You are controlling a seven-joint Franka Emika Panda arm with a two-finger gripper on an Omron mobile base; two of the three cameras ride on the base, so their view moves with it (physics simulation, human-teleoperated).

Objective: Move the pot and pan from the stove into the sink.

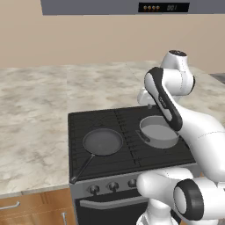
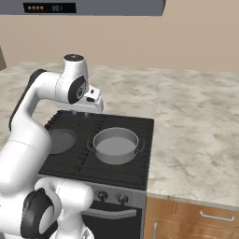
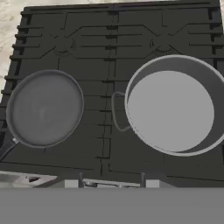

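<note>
Knobs [image 1: 113, 186] up front, pot [image 2: 115, 145] and pan [image 1: 103, 142] both on the stove [image 1: 123, 121].

Pot sits on the right-hand grates, pan on the left with its black handle pointing toward the front edge, the two well apart. Gripper [image 2: 87, 110] hangs above the front half of the cooktop, holding nothing; how wide its fingers stand, I cannot tell. Marble counter [image 2: 196, 121] spreads on both sides.

White Franka arm with dark joints rising from its base, elbow bent high, forearm folded forward, wrist turned downward, two-finger gripper [image 2: 88, 111] hanging in the air with nothing between its jaws, small dark fingertips [image 3: 71, 183] set apart
</note>
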